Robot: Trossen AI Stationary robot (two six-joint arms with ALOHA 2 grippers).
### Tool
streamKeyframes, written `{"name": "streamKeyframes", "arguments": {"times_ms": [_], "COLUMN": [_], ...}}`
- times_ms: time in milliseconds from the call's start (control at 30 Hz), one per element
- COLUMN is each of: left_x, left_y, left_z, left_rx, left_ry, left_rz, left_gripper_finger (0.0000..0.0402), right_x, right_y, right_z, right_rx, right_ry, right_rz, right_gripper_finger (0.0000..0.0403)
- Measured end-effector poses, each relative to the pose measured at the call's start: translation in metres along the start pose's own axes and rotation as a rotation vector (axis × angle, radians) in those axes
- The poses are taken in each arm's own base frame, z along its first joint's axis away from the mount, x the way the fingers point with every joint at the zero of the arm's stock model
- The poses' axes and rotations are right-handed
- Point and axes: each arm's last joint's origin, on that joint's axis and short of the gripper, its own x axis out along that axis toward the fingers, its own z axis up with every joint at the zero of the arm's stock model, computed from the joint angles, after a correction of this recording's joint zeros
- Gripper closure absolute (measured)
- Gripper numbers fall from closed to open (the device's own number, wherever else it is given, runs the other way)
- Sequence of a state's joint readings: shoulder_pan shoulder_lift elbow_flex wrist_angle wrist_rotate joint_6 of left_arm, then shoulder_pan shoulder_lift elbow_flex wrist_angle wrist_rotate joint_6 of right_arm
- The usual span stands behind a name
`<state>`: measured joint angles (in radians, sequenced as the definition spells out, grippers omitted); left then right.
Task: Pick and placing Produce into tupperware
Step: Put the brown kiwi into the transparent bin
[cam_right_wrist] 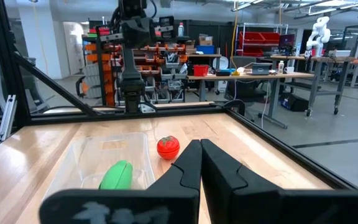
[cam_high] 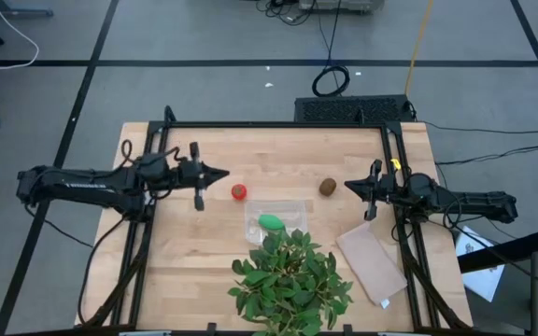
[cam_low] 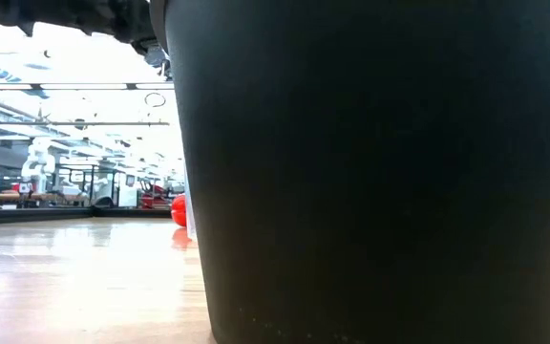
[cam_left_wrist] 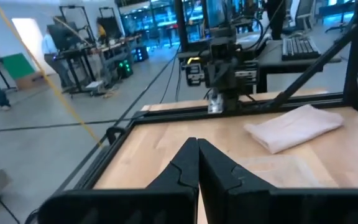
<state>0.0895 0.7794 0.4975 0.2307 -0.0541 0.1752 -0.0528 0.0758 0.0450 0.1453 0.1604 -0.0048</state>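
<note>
Spanning frame: pale wood table (cam_high: 278, 159); grey floor (cam_high: 204, 84) around.

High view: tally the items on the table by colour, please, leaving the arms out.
Red: 1, the tomato
Green: 2, the oblong piece in the clear container, and the leafy plant
Brown: 1, the kiwi-like ball
Tan: 1, the flat sheet
Clear: 1, the container
Total: 6

Bare wood lies open across the table (cam_high: 185, 271) at lower left and along the top edge, while the leafy plant (cam_high: 290, 280) crowds the bottom centre.
</note>
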Motion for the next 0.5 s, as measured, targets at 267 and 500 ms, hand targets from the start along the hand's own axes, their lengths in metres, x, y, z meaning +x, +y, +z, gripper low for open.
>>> {"name": "streamKeyframes", "arguments": {"times_ms": [267, 500], "left_x": [-0.022, -0.034], "left_y": [0.007, 0.011], "left_z": [-0.013, -0.019], "left_rx": [0.037, 0.0], "left_ry": [0.029, 0.087], "left_rz": [-0.005, -0.025], "left_gripper_finger": [0.0401, 0.0401], "right_x": [0.0, 0.0], "right_y": [0.0, 0.0], "right_z": [0.0, 0.0], "right_rx": [-0.001, -0.001], "right_ry": [0.003, 0.003], "right_rz": [0.0, 0.0], "right_gripper_finger": [0.0403, 0.0403]}}
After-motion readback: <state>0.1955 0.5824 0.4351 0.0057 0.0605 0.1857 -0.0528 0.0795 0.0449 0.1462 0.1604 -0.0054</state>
